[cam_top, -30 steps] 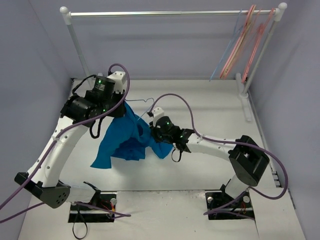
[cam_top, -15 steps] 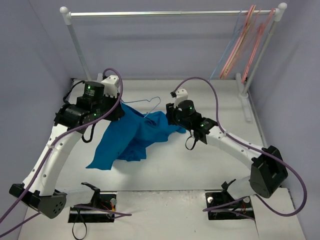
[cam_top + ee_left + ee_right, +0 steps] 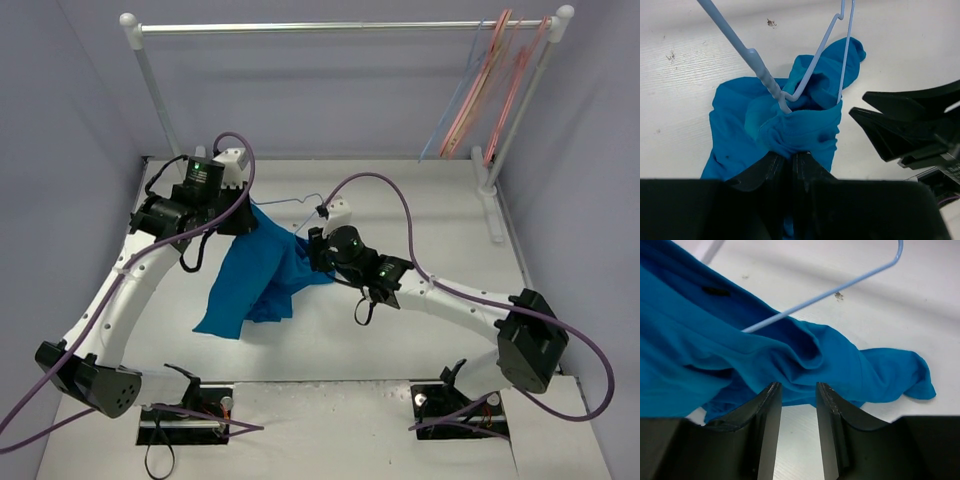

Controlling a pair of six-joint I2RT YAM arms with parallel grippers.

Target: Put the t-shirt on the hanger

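Observation:
The blue t-shirt (image 3: 255, 280) hangs bunched from my left gripper (image 3: 245, 215), its lower part draped on the white table. In the left wrist view, that gripper (image 3: 790, 157) is shut on a wad of the t-shirt (image 3: 800, 127). The light-blue wire hanger (image 3: 815, 60) runs down into the same wad, and one shoulder end pokes out to the right. My right gripper (image 3: 312, 250) sits against the shirt's right side. In the right wrist view it (image 3: 797, 390) stands open, a fold of the t-shirt (image 3: 790, 360) at its fingertips and bare table between the jaws. The hanger wire (image 3: 840, 290) crosses above.
A clothes rail (image 3: 330, 27) on two white posts spans the back of the table. Pink and salmon hangers (image 3: 490, 80) hang at its right end, next to the right post (image 3: 515, 110). Purple cables loop over both arms.
The right gripper was shut on the shirt and drew it out to the right. It has since let go and come back left against the fabric, and the stretched part has fallen back.

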